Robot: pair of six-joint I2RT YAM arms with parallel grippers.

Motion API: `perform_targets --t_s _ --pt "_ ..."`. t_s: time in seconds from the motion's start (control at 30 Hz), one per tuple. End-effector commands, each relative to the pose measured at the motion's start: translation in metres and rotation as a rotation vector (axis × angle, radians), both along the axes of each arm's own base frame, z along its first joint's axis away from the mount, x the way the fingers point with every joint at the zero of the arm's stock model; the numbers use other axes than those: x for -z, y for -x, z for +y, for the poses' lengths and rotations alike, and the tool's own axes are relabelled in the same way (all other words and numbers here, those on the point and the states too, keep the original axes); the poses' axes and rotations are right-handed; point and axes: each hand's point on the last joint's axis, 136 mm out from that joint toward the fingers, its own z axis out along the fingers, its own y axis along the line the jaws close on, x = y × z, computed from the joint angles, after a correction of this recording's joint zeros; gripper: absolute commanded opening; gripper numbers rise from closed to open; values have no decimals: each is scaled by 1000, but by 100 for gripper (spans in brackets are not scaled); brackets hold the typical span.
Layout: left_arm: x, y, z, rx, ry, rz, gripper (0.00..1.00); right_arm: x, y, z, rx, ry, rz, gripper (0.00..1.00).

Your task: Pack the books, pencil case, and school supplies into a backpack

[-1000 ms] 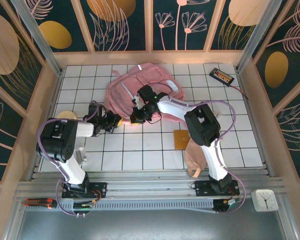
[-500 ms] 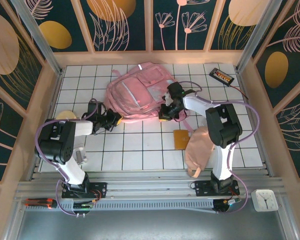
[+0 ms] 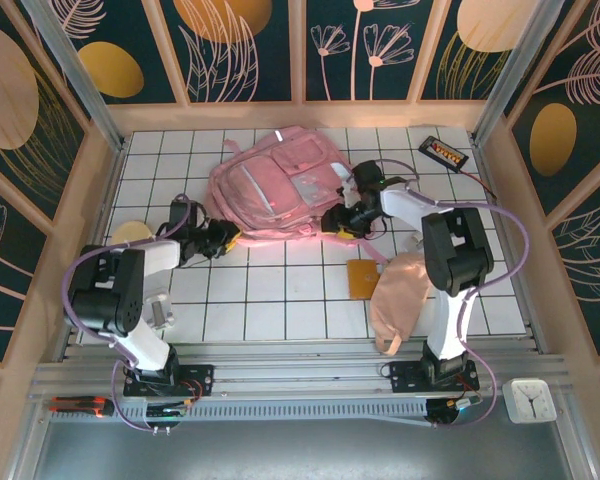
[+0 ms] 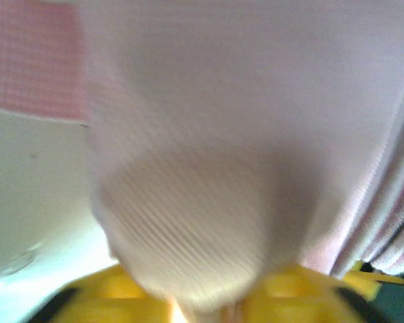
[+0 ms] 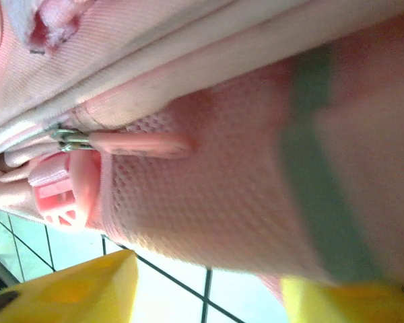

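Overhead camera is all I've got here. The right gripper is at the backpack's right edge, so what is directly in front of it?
Observer: On the right wrist camera, a pink zipper pull lies on the mesh of the backpack, just beyond the right gripper.
Operator: Is it closed on anything?
Observer: No. Its yellow fingertips stand wide apart, with table tile showing between them.
Operator: And the other arm?
Observer: Its wrist picture is blurred: pale pink fabric close to the lens, above the yellow fingers of the left gripper.

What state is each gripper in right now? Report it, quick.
Left gripper: cannot tell, blurred against the backpack fabric.
Right gripper: open, holding nothing, at the backpack's edge.
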Motion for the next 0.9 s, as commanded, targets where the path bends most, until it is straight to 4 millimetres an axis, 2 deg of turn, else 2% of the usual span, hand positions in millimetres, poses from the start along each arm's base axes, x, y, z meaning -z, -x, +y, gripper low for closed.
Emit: perform_targets --t_s 0.0,0.1,0.2,0.3,0.5,0.63,0.73,0.87 --pt "-22 9 7 55 -77 -54 48 -35 5 -6 -1 -25 -67 65" --pt "-39 16 11 75 -113 -89 57 -42 1 -6 66 -64 -34 65" --pt "-57 14 9 91 -117 -130 62 -48 -8 5 160 -136 20 64" --pt "-68 6 5 100 -95 -148 65 -47 -15 20 258 -198 88 64" --pt "-76 -17 -4 62 -9 -157 67 -38 -18 56 310 -217 143 62" --pt "-68 -25 -3 71 -31 -148 67 -32 -33 55 225 -103 23 59" --pt "-58 -26 -3 92 -54 -127 67 -34 -45 40 85 43 -139 58" --pt "-47 -25 -3 102 -61 -105 67 -41 -49 21 -90 187 -281 57"
